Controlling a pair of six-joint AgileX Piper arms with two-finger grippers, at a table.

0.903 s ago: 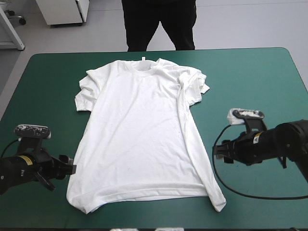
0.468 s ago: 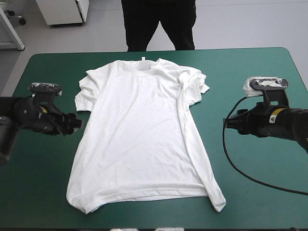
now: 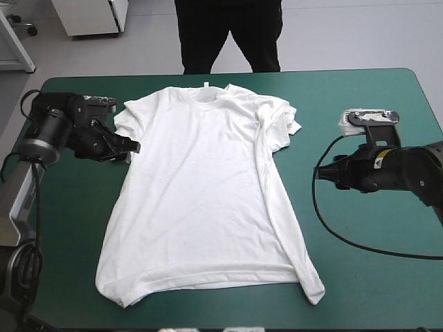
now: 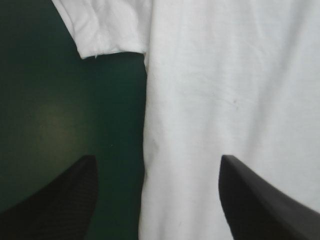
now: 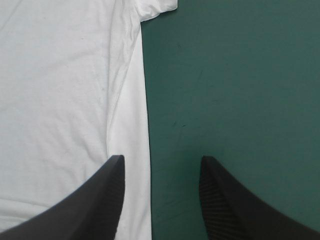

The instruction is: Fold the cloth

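T-shirt lies spread flat, central on the teal-green cover. We've both pincers spread wide: left gripper straddling one side edge, right gripper the other. Soft, light, floppy, we reckon; pinch those edges.

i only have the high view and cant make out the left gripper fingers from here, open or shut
Observer: Open. The left wrist view shows the left gripper with its fingers wide apart.
Operator: wheres the shirt edge relative to them
Observer: A side edge of the T-shirt runs between them: one finger over cloth, the other over the teal-green cover.
Operator: and the right one
Observer: The right gripper is open too, with the shirt's other side edge between its fingers.
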